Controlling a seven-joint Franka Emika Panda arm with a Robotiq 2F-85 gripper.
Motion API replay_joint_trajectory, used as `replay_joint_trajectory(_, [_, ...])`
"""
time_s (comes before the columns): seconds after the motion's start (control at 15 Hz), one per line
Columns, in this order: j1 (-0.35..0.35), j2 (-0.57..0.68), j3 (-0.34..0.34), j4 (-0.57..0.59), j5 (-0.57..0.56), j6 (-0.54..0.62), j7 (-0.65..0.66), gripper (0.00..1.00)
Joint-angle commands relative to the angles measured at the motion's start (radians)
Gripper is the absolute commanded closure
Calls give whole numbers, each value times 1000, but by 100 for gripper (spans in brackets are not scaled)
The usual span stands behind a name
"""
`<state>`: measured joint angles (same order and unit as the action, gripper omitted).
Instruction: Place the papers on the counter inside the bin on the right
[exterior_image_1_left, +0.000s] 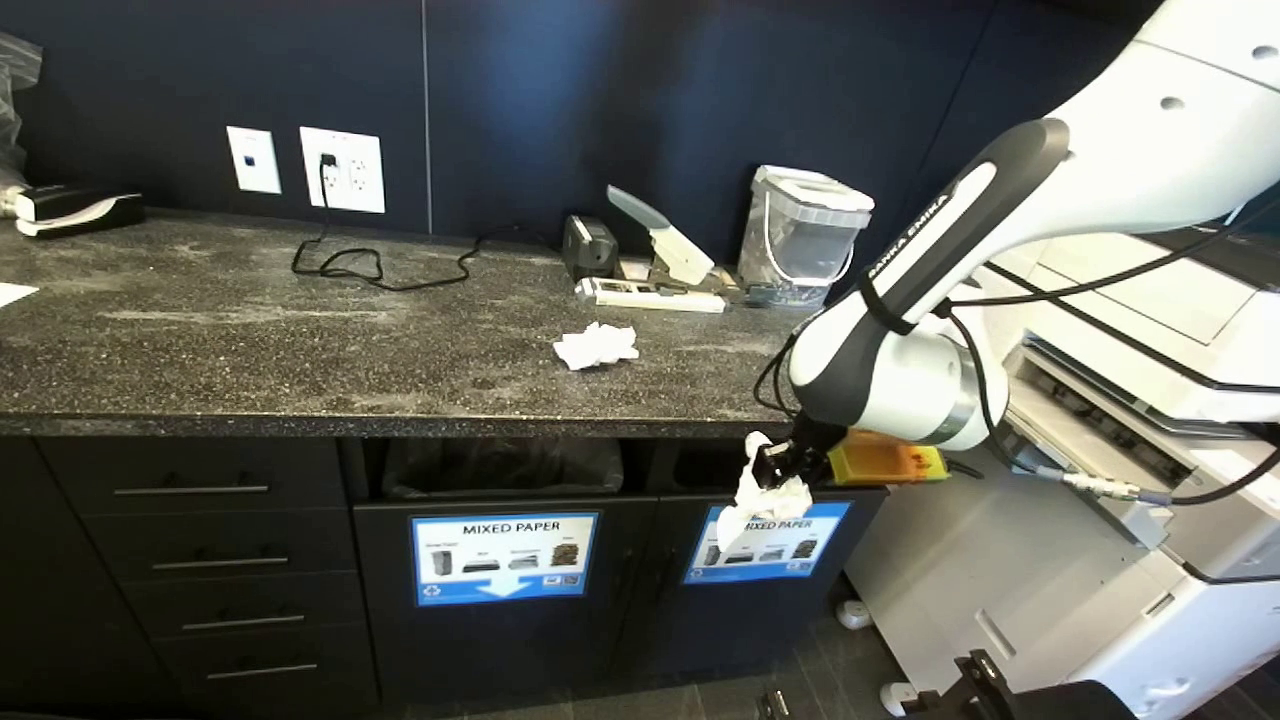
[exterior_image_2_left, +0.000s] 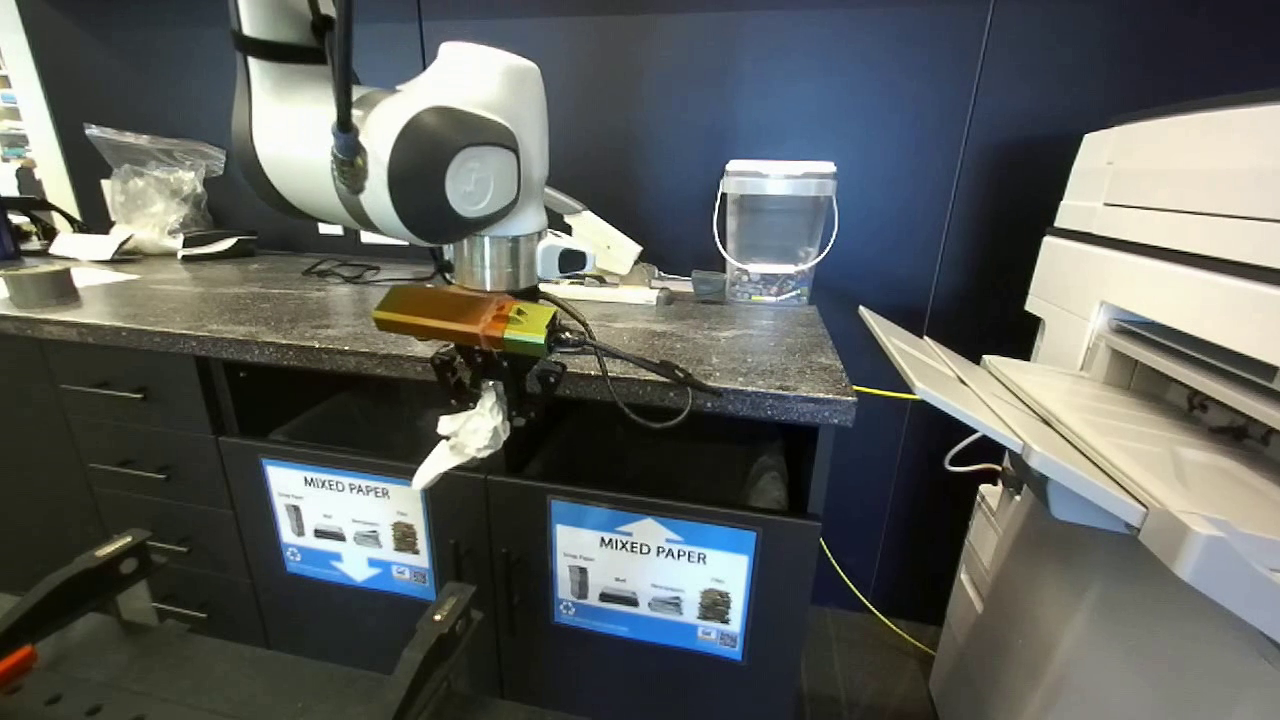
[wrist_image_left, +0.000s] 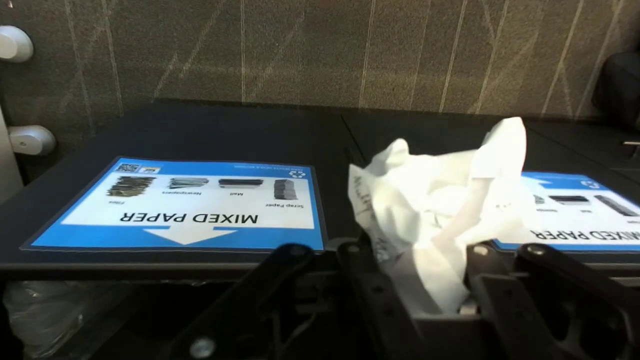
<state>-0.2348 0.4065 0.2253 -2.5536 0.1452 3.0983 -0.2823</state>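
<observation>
So, the arm (exterior_image_2_left: 440, 170) points down past the counter edge (exterior_image_1_left: 300, 427), fingers (wrist_image_left: 377, 295) partly closed on crumpled paper (wrist_image_left: 430, 210).

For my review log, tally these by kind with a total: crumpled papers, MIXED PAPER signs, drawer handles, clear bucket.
Crumpled papers: 2, one on the counter, one held in the pincer
MIXED PAPER signs: 2
Drawer handles: 4
Clear bucket: 1
Total: 9

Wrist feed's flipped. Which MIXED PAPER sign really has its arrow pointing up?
The MIXED PAPER sign on the cabinet door nearer the copier: its white arrow points up. On the other sign, the down arrow sits at the bottom.
</observation>
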Motion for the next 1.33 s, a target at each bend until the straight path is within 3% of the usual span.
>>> replay_joint_trajectory(0.0, [58, 84, -62, -13, -46, 221, 95, 87])
replay_joint_trajectory(0.27, [189, 214, -190, 16, -43, 459, 182, 86])
replay_joint_trajectory(0.53, [272, 366, -234, 80, 3, 636, 262, 86])
replay_joint_trajectory(1.27, [274, 652, -203, 385, 107, 865, 470, 85])
